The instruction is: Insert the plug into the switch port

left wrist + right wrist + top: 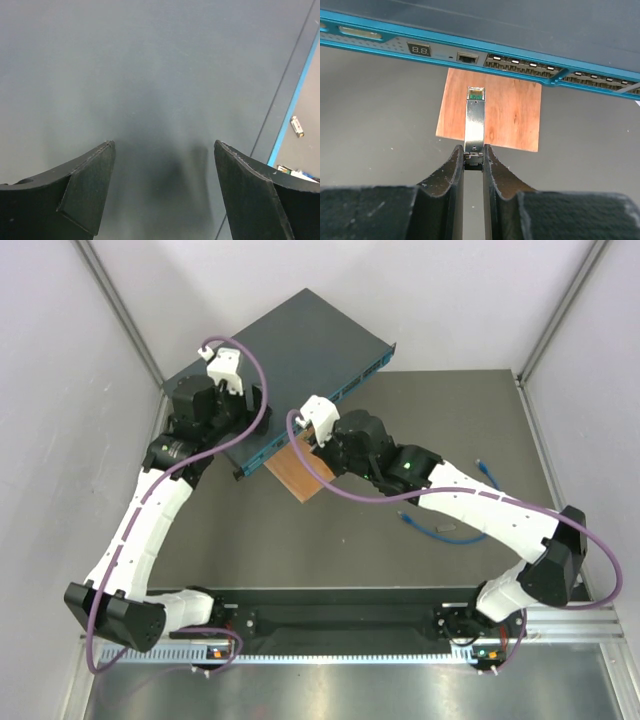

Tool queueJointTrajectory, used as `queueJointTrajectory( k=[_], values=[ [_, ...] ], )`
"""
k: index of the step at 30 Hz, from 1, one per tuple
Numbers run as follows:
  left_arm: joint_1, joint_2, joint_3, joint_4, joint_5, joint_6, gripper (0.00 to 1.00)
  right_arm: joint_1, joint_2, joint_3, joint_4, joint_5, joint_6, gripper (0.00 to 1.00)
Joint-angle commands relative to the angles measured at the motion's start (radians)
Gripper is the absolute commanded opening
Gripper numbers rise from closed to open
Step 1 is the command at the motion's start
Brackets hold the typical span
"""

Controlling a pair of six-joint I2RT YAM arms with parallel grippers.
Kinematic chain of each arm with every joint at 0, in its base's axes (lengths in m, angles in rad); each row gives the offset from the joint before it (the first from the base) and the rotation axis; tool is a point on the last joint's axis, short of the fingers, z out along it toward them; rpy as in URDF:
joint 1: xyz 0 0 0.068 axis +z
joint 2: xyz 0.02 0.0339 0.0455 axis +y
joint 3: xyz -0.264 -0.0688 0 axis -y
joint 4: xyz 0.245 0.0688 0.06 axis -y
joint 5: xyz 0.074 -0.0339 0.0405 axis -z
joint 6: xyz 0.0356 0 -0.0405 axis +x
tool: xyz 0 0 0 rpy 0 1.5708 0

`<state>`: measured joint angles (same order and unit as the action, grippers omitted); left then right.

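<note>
The dark teal switch lies at the back left, its blue front face with rows of small sockets facing my right gripper. My right gripper is shut on a slim silver metal module with a green board tip. The tip points at the front face, just short of a single socket. A thin blue cable lies loose on the table to the right; its plug is blue too. My left gripper is open and empty over the switch's top.
An orange-brown wooden square lies on the table under the switch's front edge, below the held module. A small grey metal piece lies on the table beside the switch. One end of the blue cable lies further right.
</note>
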<state>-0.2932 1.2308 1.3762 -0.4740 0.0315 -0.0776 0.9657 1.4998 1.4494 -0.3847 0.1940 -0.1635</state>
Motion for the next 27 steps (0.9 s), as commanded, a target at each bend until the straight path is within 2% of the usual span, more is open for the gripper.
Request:
queueJointTrajectory(
  k=[1,27],
  values=[
    [0.037,-0.001,0.020,-0.031,0.013,-0.059,0.85,-0.005,0.003,0.060,0.035,0.019,0.007,0.00],
    [0.062,-0.007,0.017,-0.035,0.099,-0.129,0.85,-0.007,0.056,0.111,0.010,0.025,0.018,0.00]
  ],
)
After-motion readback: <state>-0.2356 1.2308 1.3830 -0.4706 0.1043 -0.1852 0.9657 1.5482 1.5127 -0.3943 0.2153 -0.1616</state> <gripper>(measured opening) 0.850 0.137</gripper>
